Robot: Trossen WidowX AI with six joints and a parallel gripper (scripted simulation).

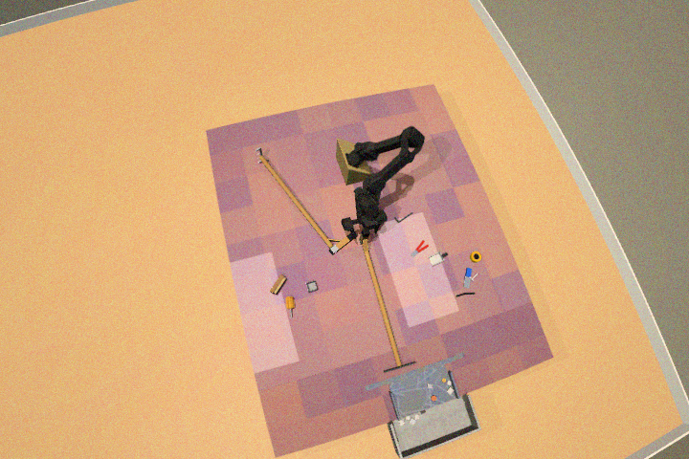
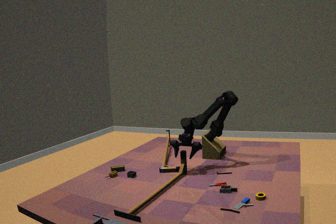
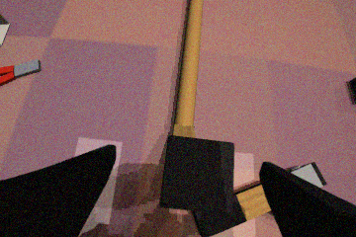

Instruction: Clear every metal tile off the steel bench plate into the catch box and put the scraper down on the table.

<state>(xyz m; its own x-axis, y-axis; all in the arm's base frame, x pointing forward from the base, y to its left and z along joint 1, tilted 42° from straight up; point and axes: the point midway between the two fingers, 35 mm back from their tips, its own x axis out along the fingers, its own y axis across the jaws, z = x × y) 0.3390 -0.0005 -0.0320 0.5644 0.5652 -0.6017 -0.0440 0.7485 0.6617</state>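
The long scraper [image 1: 380, 302] [image 2: 157, 194] [image 3: 188, 74] lies on the table, its wooden shaft running away from the arm. Its dark blade [image 1: 399, 366] [image 2: 127, 215] is just short of the steel bench plate [image 1: 409, 402]. Its black grip block [image 3: 198, 173] stands upright at the arm's end. My gripper [image 2: 183, 157] [image 3: 189, 160] is open and empty, fingers spread to either side of the grip block's top. On the plate are orange tile [image 1: 433, 398], yellow tile [image 1: 444, 380] and several pale tiles. More pale pieces lie where the plate meets the catch box [image 1: 440, 426]; which side is unclear.
A second long wooden tool [image 1: 297, 200] [image 2: 166, 153] [image 3: 255, 201] lies left of the arm, its wooden end piece close beside the grip block. Red-handled pliers [image 1: 416, 251] [image 2: 220, 184] [image 3: 0, 74] and yellow tape [image 1: 476, 256] [image 2: 260, 196] lie right; a small dark box [image 1: 312, 286] [image 2: 131, 174] lies left.
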